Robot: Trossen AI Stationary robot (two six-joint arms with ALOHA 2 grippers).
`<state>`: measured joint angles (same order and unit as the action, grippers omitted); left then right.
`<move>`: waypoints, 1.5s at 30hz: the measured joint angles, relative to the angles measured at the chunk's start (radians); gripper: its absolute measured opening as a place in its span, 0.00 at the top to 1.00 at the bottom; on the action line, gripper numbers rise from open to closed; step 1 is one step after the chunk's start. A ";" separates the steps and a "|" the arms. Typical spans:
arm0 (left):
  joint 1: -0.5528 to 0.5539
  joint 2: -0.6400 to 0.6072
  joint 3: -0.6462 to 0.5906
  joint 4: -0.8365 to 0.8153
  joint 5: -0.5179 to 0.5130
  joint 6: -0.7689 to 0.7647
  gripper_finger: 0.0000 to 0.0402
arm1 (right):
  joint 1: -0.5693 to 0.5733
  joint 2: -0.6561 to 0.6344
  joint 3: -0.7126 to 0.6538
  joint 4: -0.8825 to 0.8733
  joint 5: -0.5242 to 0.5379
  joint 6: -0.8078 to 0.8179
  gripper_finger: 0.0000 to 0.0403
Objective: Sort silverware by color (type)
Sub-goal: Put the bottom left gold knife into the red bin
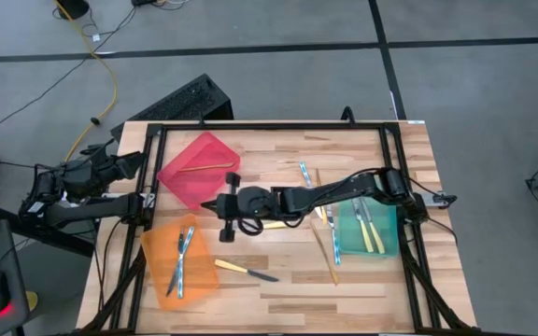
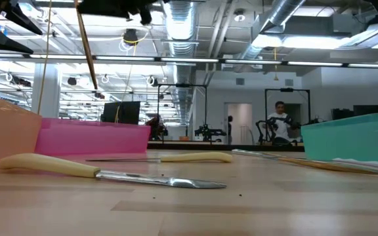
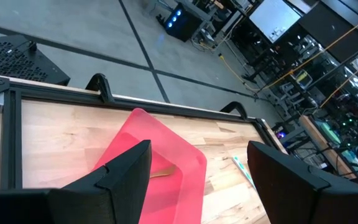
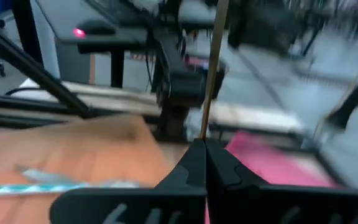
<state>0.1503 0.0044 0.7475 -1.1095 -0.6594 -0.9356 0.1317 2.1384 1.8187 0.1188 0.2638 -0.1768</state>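
Yellow-handled knife point(image 2: 104, 172) nearest on wooden table point(image 2: 294, 203); workshop room behind.

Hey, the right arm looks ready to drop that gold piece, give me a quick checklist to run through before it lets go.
1. Grip: the right gripper is shut on the slim gold cutlery piece: ok.
2. Height: in the low view the held piece hangs well above the table and the bin walls: ok.
3. Target colour: the translucent red plastic bin holds one other gold piece: ok.
4. Position: from above, the right gripper sits at the red bin's near corner, not plainly over its middle: cannot tell.
5. Other arm: the left gripper is open, at the table's left edge, away from the drop: ok.
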 joint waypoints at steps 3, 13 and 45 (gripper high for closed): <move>0.000 0.000 0.000 0.000 0.000 0.000 0.39 | -0.012 0.000 0.000 0.065 0.000 -0.119 0.98; 0.000 0.000 0.000 0.000 -0.001 -0.001 0.39 | -0.122 0.010 0.000 0.200 -0.066 -0.209 0.98; 0.000 0.000 0.000 -0.061 -0.071 -0.002 0.39 | -0.278 0.261 0.088 0.675 -0.269 0.111 0.98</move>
<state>0.1505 0.0048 0.7475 -1.1710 -0.7307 -0.9380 -0.1466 2.3990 1.9065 0.7938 -0.0055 -0.0655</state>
